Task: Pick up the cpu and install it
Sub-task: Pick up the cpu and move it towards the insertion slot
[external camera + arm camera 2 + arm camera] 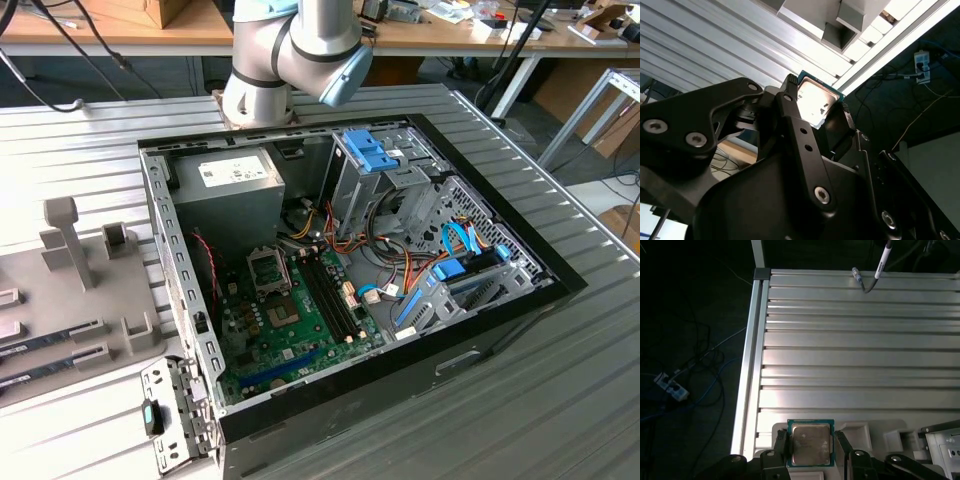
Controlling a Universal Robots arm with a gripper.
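Note:
The cpu (810,443), a small square chip with a silvery top and a thin green rim, sits between my gripper's (810,446) two black fingers (781,446), which are shut on its opposite edges. In the second wrist view the cpu (815,101) shows lit against the ribbed metal table, held at the tips of the gripper (816,109). It hangs above the table near a grey fixture tray (856,432). In the exterior view the green motherboard (290,335) lies in the open computer case, with its metal-framed socket (267,267) near the power supply.
The arm's base and elbow (290,50) stand behind the case (500,300). A grey fixture tray (80,300) with memory sticks (60,335) lies at the exterior view's left. The table's edge (751,365) drops to a dark floor with cables. A cable end (867,282) rests on the table.

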